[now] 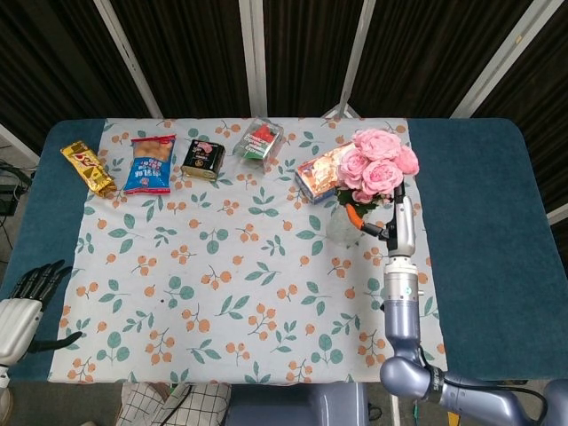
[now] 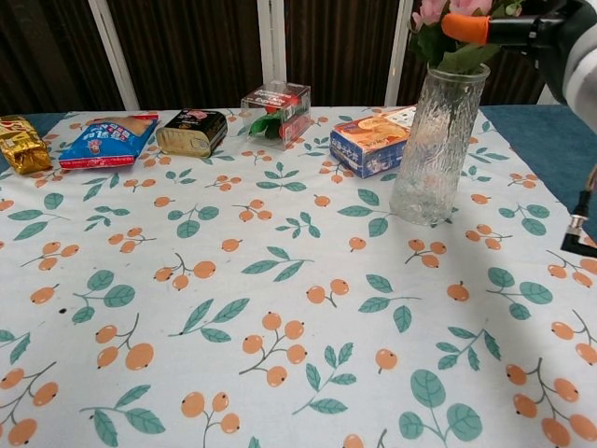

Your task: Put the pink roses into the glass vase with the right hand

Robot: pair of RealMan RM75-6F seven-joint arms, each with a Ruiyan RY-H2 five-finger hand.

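Inside the glass vase (image 2: 435, 149), pink roses (image 1: 377, 165), right robot hand (image 1: 380, 222) possibly clasping them—cannot tell.

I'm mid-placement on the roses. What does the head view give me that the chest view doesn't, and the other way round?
Only the head view shows the full pink roses from above, the idle left hand at the table's near left edge, and the right forearm reaching up to the bouquet.

Only the chest view shows the glass vase side-on, standing upright on the cloth with green stems down inside it, and an orange-tipped finger at the vase mouth.

Both show the vase, the right hand at its rim, and the snack row behind: gold bag, blue packet, dark tin.
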